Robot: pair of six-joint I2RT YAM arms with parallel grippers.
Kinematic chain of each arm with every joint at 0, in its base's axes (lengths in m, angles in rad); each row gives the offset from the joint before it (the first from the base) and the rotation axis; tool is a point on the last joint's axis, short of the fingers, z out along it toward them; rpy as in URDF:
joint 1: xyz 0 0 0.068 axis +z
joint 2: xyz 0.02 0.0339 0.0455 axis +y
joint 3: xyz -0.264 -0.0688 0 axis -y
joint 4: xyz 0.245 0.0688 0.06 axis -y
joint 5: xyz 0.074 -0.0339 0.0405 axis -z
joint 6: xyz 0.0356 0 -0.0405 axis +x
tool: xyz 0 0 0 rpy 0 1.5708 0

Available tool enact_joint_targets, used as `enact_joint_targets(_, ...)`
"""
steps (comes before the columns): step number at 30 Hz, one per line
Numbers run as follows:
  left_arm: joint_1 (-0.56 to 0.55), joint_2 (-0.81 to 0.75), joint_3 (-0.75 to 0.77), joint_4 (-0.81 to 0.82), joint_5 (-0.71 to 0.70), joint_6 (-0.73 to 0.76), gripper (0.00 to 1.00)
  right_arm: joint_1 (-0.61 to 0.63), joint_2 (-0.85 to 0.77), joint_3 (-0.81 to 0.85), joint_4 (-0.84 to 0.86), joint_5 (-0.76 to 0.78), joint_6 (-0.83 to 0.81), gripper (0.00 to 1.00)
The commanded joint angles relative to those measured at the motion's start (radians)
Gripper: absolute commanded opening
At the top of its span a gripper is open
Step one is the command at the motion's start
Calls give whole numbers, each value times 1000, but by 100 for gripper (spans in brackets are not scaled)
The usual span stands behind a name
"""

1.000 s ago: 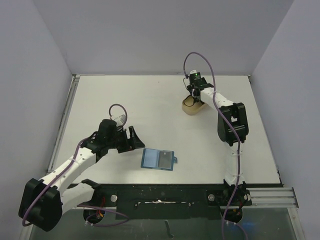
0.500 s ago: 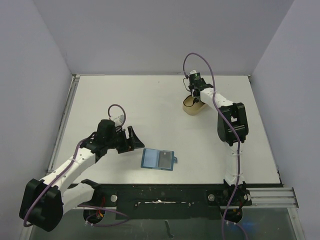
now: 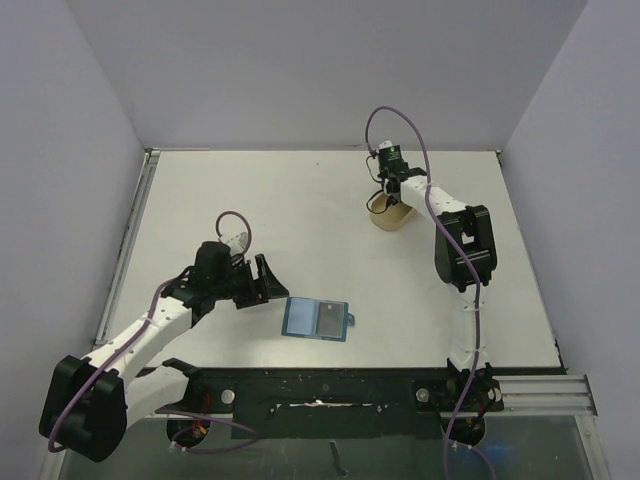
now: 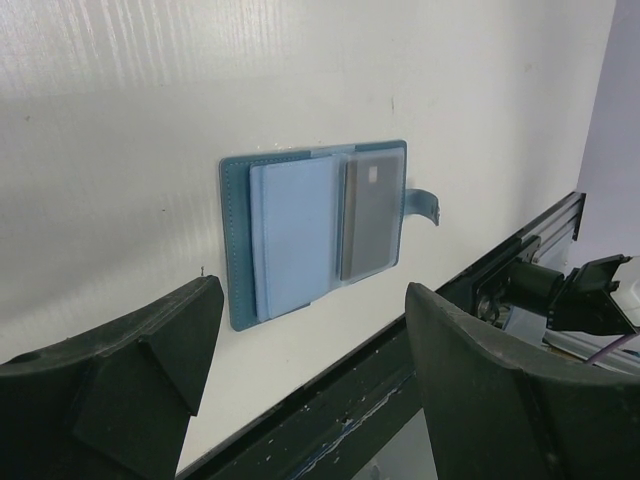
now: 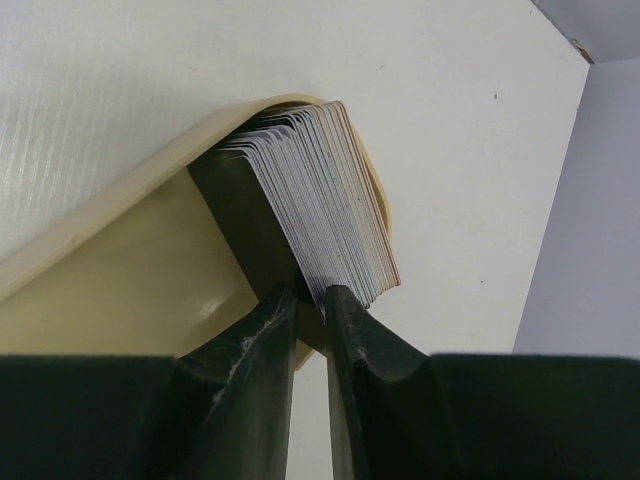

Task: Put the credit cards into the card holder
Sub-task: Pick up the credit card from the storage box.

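The card holder [image 3: 318,319] lies spread open on the table; in the left wrist view the card holder [image 4: 300,235] shows one grey credit card [image 4: 370,220] in its right pocket. My left gripper [image 3: 267,279] hovers open just left of it, and the left gripper [image 4: 312,300] has nothing between its fingers. A stack of several credit cards [image 5: 325,185] stands on edge in the tan dish [image 5: 110,290]. My right gripper [image 5: 310,295] is pinched on the near cards of that stack. From above, the right gripper [image 3: 389,196] reaches down into the dish [image 3: 379,222].
A black rail [image 3: 330,395] runs along the table's near edge, just below the card holder. Grey walls enclose the table on the left, back and right. The right arm's elbow [image 3: 462,248] stands between the dish and the near edge.
My right gripper's jaws have closed onto the edge of the card stack in the dish. The left arm and the card holder have not moved.
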Motion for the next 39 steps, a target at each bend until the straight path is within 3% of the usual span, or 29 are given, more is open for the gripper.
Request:
enact_joint_targets(1,8,1,6,54,11,0,72,-4,-45,43,5,31,-9,16)
enact_joint_targets(17,8,74,20,-13,-96,-16,71,-1,-96,42,-42,6,6,9)
enact_joint_targets(23,8,85,15,-9,-85,-22,71,-3,-107,35,-22,-8,-11,17)
enact_joint_targets(27,8,71,4,2,-72,-30,71,-5,-99,46,-21,-20,-26,7)
enact_joint_targets(39,8,99,7,-15,-93,-37,68,0,-134,73,-85,-70,4,0)
